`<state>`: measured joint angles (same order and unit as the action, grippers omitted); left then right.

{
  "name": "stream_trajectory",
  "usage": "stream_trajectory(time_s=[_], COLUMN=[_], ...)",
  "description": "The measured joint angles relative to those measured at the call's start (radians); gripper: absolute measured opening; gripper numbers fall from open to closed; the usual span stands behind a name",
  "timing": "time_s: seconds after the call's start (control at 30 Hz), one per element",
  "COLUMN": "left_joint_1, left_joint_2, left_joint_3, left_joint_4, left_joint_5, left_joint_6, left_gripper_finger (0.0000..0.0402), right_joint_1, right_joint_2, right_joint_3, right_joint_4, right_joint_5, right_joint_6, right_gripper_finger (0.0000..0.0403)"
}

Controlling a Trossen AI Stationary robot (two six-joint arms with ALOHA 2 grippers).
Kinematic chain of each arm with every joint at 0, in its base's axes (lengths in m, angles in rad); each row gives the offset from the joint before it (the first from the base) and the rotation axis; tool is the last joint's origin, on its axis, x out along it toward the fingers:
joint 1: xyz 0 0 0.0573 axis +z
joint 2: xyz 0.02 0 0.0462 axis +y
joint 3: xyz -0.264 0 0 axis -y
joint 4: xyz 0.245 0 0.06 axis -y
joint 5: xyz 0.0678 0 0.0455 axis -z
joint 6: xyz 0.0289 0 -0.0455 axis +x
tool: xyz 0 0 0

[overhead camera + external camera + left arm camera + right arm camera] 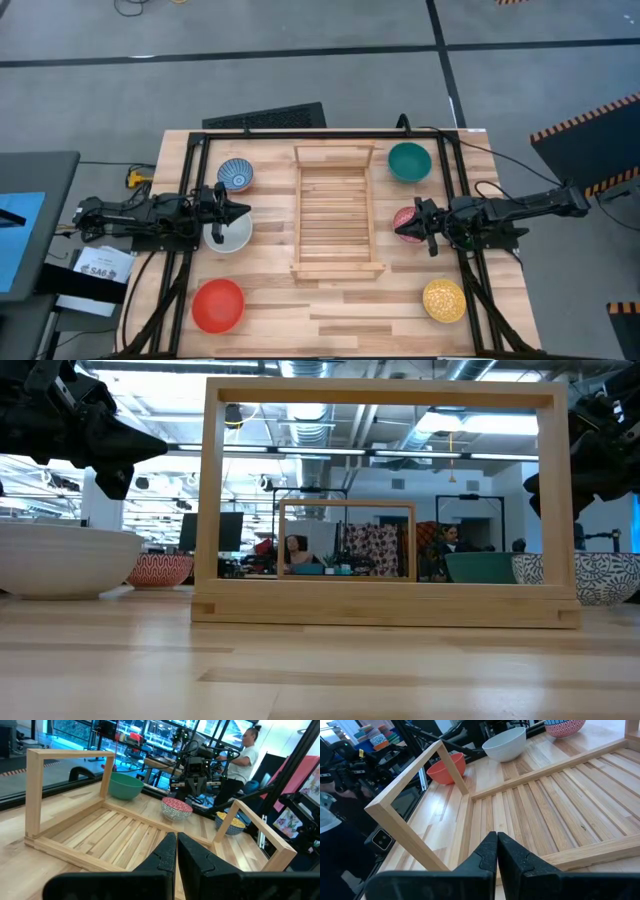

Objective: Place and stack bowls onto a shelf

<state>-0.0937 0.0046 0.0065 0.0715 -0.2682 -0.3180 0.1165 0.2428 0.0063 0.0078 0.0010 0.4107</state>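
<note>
The light-wood slatted shelf [335,210] lies flat in the middle of the table. On its left sit the blue-patterned bowl [236,174], the white bowl [228,236] and the red bowl [218,305]. On its right sit the teal bowl [409,161], the pink speckled bowl [406,216] and the yellow bowl [444,299]. All the bowls rest upright on their bases. My left gripper [246,211] is shut and hovers over the white bowl's rim, pointing at the shelf. My right gripper [399,231] is shut and hovers over the pink bowl, facing the shelf from the other side.
A black metal frame [330,135] runs along the table's far edge and down both sides behind the arms. The shelf's raised end rails [385,400] stand tall at its near and far ends. People [245,755] are in the room beyond the table.
</note>
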Motion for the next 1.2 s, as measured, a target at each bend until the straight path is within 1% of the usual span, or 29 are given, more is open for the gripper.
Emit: stream_trajectory(time_s=[0.3, 0.37, 0.43, 0.5, 0.63, 0.67, 0.73, 0.87, 0.93, 1.0, 1.03, 1.1, 1.2], left_joint_1=[0.000, 0.000, 0.000, 0.000, 0.000, 0.001, 0.000, 0.006, 0.012, 0.023, 0.029, 0.051, 0.117], left_joint_2=[0.000, 0.000, 0.000, 0.000, 0.011, 0.019, 0.051, 0.167, 0.250, 0.332, 0.377, 0.469, 0.600], left_joint_3=[0.000, 0.000, 0.000, 0.000, 0.000, 0.004, 0.025, 0.125, 0.199, 0.298, 0.356, 0.484, 0.692], left_joint_4=[0.001, 0.031, 0.105, 0.190, 0.386, 0.407, 0.399, 0.409, 0.370, 0.265, 0.187, -0.015, -0.395], left_joint_5=[-0.004, -0.021, -0.043, -0.076, -0.243, -0.271, -0.289, -0.321, -0.322, -0.317, -0.313, -0.292, -0.252], left_joint_6=[0.009, 0.013, -0.046, -0.146, -0.387, -0.399, -0.383, -0.355, -0.320, -0.294, -0.286, -0.276, -0.309], left_gripper_finger=[0.0000, 0.0000, 0.0000, 0.0000, 0.0000, 0.0000, 0.0000, 0.0006, 0.0015, 0.0032, 0.0042, 0.0067, 0.0110], right_joint_1=[0.000, 0.000, 0.000, 0.000, 0.000, 0.000, 0.000, 0.000, 0.000, 0.000, 0.000, 0.000, 0.000], right_joint_2=[0.000, 0.000, 0.000, 0.000, 0.000, 0.000, 0.000, 0.000, 0.000, 0.000, 0.000, 0.000, 0.000], right_joint_3=[0.000, 0.000, 0.000, 0.000, 0.000, 0.000, 0.000, 0.000, 0.000, 0.000, 0.000, 0.000, 0.000], right_joint_4=[0.000, 0.000, 0.000, 0.000, 0.000, 0.000, 0.000, 0.000, 0.000, 0.000, 0.000, 0.000, 0.000], right_joint_5=[0.000, 0.000, 0.000, 0.000, 0.000, 0.000, 0.000, 0.000, 0.000, 0.000, 0.000, 0.000, 0.000], right_joint_6=[0.000, 0.000, 0.000, 0.000, 0.000, 0.000, 0.000, 0.000, 0.000, 0.000, 0.000, 0.000, 0.000], right_gripper_finger=[0.0040, 0.0040, 0.0040, 0.0040, 0.0040, 0.0040, 0.0040, 0.0040, 0.0040, 0.0040, 0.0040, 0.0040, 0.0040])
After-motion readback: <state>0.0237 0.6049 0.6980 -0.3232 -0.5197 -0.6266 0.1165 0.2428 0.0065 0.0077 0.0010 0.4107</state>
